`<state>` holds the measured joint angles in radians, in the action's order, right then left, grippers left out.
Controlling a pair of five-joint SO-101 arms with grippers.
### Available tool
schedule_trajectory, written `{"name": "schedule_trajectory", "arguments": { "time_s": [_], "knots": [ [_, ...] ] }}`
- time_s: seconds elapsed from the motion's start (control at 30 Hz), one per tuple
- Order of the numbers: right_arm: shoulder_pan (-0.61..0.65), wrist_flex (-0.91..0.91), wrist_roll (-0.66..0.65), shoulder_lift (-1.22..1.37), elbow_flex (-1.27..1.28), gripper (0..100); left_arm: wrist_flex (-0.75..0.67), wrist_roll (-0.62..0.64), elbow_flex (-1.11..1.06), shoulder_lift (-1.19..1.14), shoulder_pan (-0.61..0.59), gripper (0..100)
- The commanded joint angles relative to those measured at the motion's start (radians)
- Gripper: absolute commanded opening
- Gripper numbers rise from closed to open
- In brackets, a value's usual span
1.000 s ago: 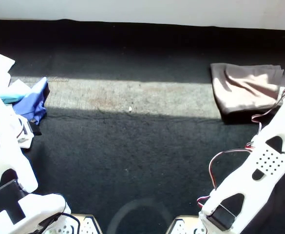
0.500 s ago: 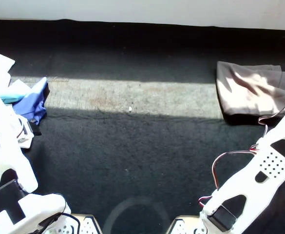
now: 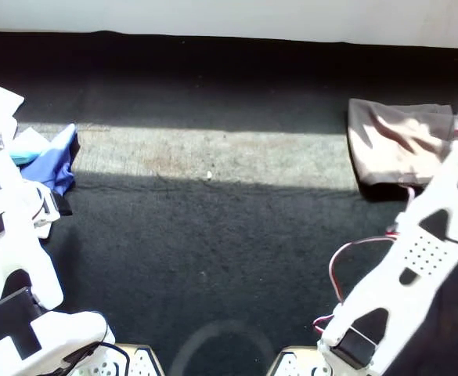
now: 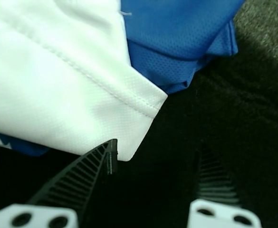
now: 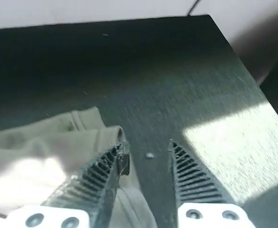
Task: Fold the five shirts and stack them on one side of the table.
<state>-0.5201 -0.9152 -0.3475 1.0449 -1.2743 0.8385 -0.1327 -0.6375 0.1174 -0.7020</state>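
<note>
- Several loose shirts heaped at the left edge of the desk (image 3: 213, 235): white shirt (image 4: 58, 80), blue shirt (image 4: 177, 33), and a pale turquoise piece (image 3: 17, 159) tucked between them in the high view.
- One more, a tan shirt (image 3: 401, 145), folded flat near the far right corner, well apart from the heap.
- Just over the stitched hem corner of the white shirt, left hand (image 4: 156, 148) released, jaws spread, grasping nothing.
- Likewise released, right hand (image 5: 147, 143): one finger over the tan shirt's edge, the other over bare desk.
- Likely all light, limp and floppy, with no stiffness to keep a shape, so apt to sag and bunch if lifted by a single point.
- White and blue: fine mesh-like sports knit, smooth, probably a little slippery. Double-stitched hem thicker and firmer, hence the best place to pinch, right at the corner.
- Tan: softer, matte, cotton-like, with rolled folds and gentle creases.
- Desk surface: dark and felt-like, crossed by a sunlit band. Probably enough grip to hold cloth in place during a fold.
- Nothing fragile. Main risk, as a judgement: a pinch catching both shirts where white overlaps blue.
</note>
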Motion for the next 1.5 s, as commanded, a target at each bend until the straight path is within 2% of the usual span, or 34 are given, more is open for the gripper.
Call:
{"name": "schedule_trajectory", "arguments": {
  "time_s": [0.0,0.53,0.63,0.83,1.0,1.2,1.47],
  "knots": [
    [0.064,0.111,0.011,-0.013,0.094,6.6,0.009,-0.009,0.012,0.004,0.01,26],
    [0.036,0.16,0.009,0.113,0.12,6.6,0.003,-0.009,0.013,0.004,0.013,26],
    [0.031,0.268,0.009,0.163,0.119,6.6,0.003,-0.009,0.013,0.004,0.012,26],
    [0.056,0.602,0.009,0.265,0.119,6.6,0.009,-0.009,0.012,0.004,0.01,26],
    [0.11,0.72,0.008,0.294,0.119,6.6,0.009,-0.009,0.012,0.004,0.01,26],
    [0.125,0.693,0.014,0.292,0.028,6.6,0.009,-0.009,0.012,0.004,0.008,26],
    [0.059,0.438,0.015,0.292,-0.219,6.6,0.009,-0.009,0.012,0.004,0.012,26]
  ]
}}
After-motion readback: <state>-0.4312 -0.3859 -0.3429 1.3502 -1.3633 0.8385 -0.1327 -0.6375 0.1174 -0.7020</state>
